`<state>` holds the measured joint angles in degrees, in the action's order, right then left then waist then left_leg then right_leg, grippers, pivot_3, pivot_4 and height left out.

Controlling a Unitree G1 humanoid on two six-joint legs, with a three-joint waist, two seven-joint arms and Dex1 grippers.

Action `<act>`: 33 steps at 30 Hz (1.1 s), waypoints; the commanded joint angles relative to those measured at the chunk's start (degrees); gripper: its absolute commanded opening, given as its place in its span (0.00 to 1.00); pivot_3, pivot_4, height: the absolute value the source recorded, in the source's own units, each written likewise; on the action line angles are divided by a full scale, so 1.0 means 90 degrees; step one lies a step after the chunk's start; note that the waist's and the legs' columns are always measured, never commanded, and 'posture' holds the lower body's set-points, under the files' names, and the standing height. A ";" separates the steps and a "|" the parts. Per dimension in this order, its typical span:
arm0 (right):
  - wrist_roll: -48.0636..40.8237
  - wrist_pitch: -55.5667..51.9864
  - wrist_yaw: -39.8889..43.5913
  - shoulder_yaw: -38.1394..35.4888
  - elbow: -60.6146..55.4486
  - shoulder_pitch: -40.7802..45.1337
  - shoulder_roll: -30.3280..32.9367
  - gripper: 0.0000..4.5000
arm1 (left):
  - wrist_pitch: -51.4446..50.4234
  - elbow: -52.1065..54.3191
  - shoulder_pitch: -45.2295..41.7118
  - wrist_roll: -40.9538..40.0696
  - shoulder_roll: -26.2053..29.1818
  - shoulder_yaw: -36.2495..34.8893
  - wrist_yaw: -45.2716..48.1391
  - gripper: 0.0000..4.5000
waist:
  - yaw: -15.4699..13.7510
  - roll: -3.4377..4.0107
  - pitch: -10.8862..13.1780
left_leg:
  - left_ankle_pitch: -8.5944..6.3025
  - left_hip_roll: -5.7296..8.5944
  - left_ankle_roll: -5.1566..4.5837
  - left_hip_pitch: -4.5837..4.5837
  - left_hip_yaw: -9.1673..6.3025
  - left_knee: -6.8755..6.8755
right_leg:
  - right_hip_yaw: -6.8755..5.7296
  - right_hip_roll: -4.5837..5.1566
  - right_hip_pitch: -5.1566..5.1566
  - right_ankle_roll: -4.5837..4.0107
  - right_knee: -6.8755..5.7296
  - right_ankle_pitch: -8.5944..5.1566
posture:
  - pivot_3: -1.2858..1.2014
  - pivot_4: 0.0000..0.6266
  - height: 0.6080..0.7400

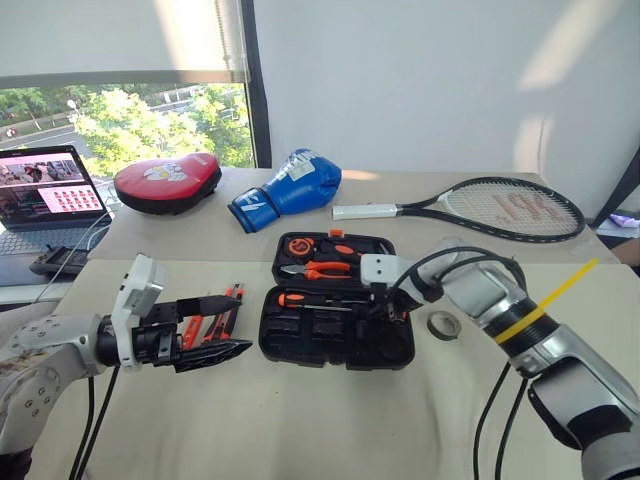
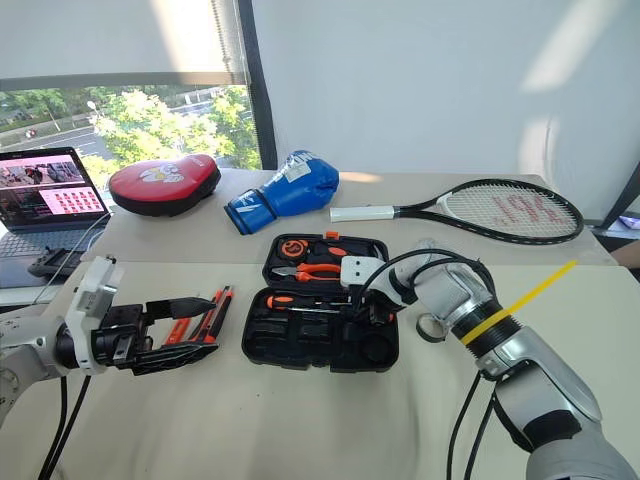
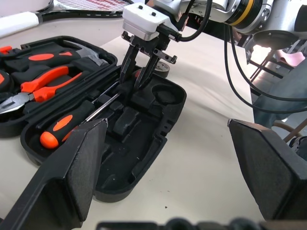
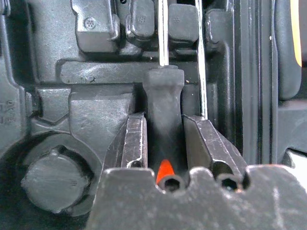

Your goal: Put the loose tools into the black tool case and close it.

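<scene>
The black tool case [image 1: 300, 335] lies open in the middle of the table. Its lid half holds orange-handled pliers [image 1: 320, 269], and an orange-and-black screwdriver [image 1: 290, 298] lies in the front half. My right gripper [image 1: 383, 305] reaches down into the case's right side. Its fingers [image 4: 135, 143] stand on either side of a black-handled screwdriver [image 4: 164, 96] lying in a moulded slot, closed on the handle. My left gripper [image 1: 235, 323] hangs open to the left of the case, empty. Behind it, loose tools [image 2: 218, 308] with orange-and-black handles lie on the table. A small black tape roll [image 1: 444, 325] sits to the right of the case.
A tennis racket [image 1: 500, 208], a blue boxing glove [image 1: 290, 190] and a red punch pad [image 1: 167, 181] lie on the far side of the table. An open laptop [image 1: 45, 195] stands at the far left. Cables hang from both arms.
</scene>
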<state>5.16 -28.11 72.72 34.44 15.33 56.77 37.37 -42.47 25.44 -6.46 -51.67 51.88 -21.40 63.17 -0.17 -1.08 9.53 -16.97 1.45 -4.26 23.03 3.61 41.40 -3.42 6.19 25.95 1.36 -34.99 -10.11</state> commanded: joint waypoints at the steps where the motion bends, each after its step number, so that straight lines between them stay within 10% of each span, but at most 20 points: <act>1: -0.0292 0.0187 0.0303 -0.0407 -0.0334 -0.0170 0.0026 0.61 | 0.0131 0.0166 0.0004 0.0008 0.0052 -0.0027 -0.0034 0.96 | 0.0029 -0.0003 -0.0002 | 0.0000 -0.0001 0.0000 -0.0004 0.0000 -0.0001 | 0.0000 0.0000 -0.0002 0.0000 0.0000 0.0000 | 0.52 0.24 1.00; 8: -0.1606 -0.0334 0.0256 -0.1981 -0.1637 -0.0846 0.0024 0.61 | 0.0201 0.0110 -0.0057 0.0060 -0.0012 0.0100 -0.0107 0.96 | 0.0087 -0.0001 -0.0001 | 0.0004 -0.0006 0.0006 -0.0005 0.0000 -0.0014 | -0.0001 -0.0001 0.0002 -0.0002 -0.0004 0.0000 | 0.52 0.24 1.00; 16: -0.1581 -0.1686 -0.2997 -0.3361 -0.3706 -0.2581 -0.1182 0.07 | 0.0334 0.0042 -0.0006 0.0135 0.0013 0.0130 -0.0024 0.96 | 0.0074 -0.0005 -0.0005 | 0.0006 -0.0005 0.0011 -0.0009 0.0000 -0.0020 | 0.0003 0.0005 0.0005 -0.0006 -0.0010 0.0003 | 0.52 0.24 1.00; 22: -0.0578 -0.1567 -0.4885 -0.2664 -0.3868 -0.3706 -0.2043 0.01 | 0.0415 -0.0065 -0.0043 0.0202 0.0014 0.0209 -0.0001 0.96 | 0.0091 -0.0006 -0.0007 | 0.0024 -0.0002 0.0037 -0.0023 0.0009 -0.0047 | 0.0013 -0.0004 0.0014 -0.0027 -0.0020 0.0014 | 0.52 0.24 1.00; 33: 0.0324 -0.0569 -0.4092 -0.1001 -0.2866 -0.3712 -0.1089 0.01 | 0.0686 -0.0115 0.0351 0.0488 -0.0092 0.0012 -0.0223 0.96 | 0.0099 -0.0023 -0.0022 | 0.0009 -0.0031 0.0039 -0.0217 0.0015 -0.0081 | 0.0027 -0.0033 -0.0166 -0.0021 -0.0001 -0.0032 | 0.52 0.24 1.00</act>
<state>8.23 -33.34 32.99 23.17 -13.10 25.10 26.91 -37.85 23.89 -3.47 -48.12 51.39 -19.20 62.24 0.72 -1.29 9.34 -16.93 1.15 -3.89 21.04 3.68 40.67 -3.21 5.88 24.40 1.19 -35.02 -10.47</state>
